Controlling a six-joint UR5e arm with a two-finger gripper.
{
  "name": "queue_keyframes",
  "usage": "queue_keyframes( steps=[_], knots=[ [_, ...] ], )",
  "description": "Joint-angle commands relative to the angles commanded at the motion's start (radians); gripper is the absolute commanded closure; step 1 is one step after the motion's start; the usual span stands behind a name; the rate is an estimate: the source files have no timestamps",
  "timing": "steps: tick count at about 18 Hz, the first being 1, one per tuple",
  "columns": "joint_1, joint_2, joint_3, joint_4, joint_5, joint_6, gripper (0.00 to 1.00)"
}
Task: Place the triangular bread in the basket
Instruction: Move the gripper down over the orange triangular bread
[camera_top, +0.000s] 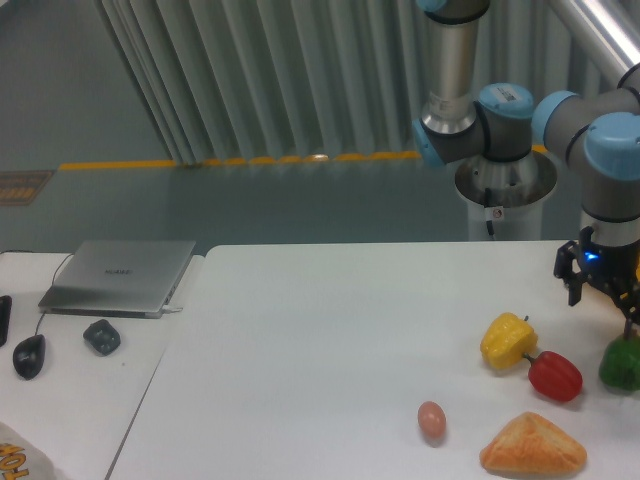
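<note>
Triangular bread lies flat at the table's near right edge, pinkish egg just left of it. Behind: red pepper touching yellow pepper, green pepper at frame edge. Gripper hangs over the far right, nothing visibly held; it's fully open. Closed laptop far left.

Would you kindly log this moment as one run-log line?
gripper: above table's right edge, holding nothing visible | golden-orange triangular bread: on white table, untouched | basket: not in view | nearest: green pepper
</note>
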Motion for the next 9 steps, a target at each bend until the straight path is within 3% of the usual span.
queue_keyframes(
  steps=[3,9],
  knots=[
    [-0.04,-0.051,0.06,0.054,0.034,0.037,0.0],
    [-0.11,-0.144,0.092,0.078,0.184,0.178,0.0]
  ],
)
